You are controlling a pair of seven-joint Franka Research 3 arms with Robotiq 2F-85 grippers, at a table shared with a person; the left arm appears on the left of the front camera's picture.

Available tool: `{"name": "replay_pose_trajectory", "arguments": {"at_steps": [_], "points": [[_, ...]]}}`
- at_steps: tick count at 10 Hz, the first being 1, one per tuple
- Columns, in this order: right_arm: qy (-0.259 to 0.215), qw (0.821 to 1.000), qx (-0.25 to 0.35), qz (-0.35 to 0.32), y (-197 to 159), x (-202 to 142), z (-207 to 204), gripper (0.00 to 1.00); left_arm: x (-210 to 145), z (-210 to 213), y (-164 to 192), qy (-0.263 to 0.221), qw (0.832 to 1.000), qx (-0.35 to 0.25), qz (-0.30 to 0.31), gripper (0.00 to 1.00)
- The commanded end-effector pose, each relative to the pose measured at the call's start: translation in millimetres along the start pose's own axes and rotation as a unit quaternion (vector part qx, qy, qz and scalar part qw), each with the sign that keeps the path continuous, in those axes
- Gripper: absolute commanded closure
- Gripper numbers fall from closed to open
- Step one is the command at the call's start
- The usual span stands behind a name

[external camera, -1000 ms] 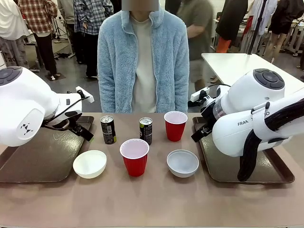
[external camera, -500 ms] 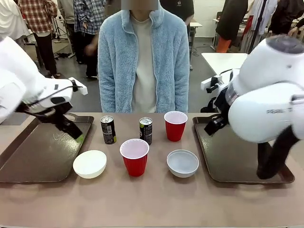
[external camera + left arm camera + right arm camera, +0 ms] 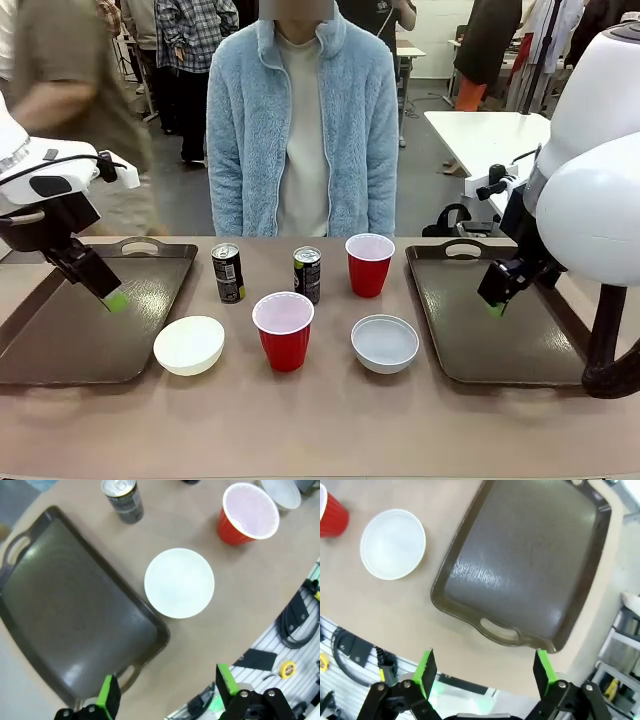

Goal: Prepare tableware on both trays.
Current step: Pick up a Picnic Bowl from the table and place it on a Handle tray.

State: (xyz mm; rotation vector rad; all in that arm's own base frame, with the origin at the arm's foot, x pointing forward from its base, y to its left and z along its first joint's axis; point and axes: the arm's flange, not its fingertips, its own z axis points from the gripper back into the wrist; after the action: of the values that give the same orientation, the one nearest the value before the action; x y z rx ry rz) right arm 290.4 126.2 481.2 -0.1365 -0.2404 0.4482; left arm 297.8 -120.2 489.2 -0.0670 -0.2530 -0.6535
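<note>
The left gripper (image 3: 110,293) hangs over the left tray (image 3: 70,335), at its near end. Its green tips point down. Its two fingers are wide apart and hold nothing. The left tray lies flat at the left side of the table (image 3: 320,420).

Just to the right of that tray sits the cream bowl (image 3: 189,344), on the table, close to the tray's rim but not on it. Behind the bowl stands the left can (image 3: 228,272), upright. A bit to the right stands the right can (image 3: 307,274), upright too.

In the middle is the near cup (image 3: 284,330), red with a white inside, open side up. It stands just in front of the right can. The far cup (image 3: 369,264) stands farther back and to the right, beside that can. In front of the far cup sits the grey bowl (image 3: 385,342), on the table, near the right tray (image 3: 470,350) but apart from it.

All six things stand on the table between the two trays.

The right gripper (image 3: 497,297) hangs over the right tray, at its near end. Its fingers are spread wide and hold nothing.

A person (image 3: 302,130) in a fluffy blue jacket stands at the far side of the table.
</note>
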Motion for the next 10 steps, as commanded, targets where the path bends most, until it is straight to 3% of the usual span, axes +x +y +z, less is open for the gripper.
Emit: {"name": "replay_pose_trajectory", "arguments": {"at_steps": [1,2,3,5,7,8,10], "points": [[0.005,1.000,-0.002,-0.002,-1,-3,1,0.00,-1,3,0,-0.002,1.000,0.000,0.001,0.00],[-0.013,0.990,0.137,-0.015,-27,2,-5,0.00,2,-1,14,-0.035,0.986,-0.166,0.006,0.00],[-0.032,0.972,0.222,-0.069,-61,-5,-3,0.00,0,5,33,-0.063,0.970,-0.232,0.037,0.00],[-0.073,0.927,0.334,-0.158,-122,-39,6,0.00,-17,21,78,-0.152,0.926,-0.327,0.109,0.00],[-0.079,0.894,0.372,-0.235,-173,-84,-4,0.00,-47,20,124,-0.168,0.902,-0.351,0.186,0.00],[-0.079,0.879,0.388,-0.266,-192,-102,-12,0.00,-64,19,145,-0.150,0.898,-0.356,0.211,0.00],[-0.065,0.865,0.400,-0.295,-211,-131,-20,0.00,-103,16,172,-0.100,0.900,-0.340,0.254,0.00]]}}
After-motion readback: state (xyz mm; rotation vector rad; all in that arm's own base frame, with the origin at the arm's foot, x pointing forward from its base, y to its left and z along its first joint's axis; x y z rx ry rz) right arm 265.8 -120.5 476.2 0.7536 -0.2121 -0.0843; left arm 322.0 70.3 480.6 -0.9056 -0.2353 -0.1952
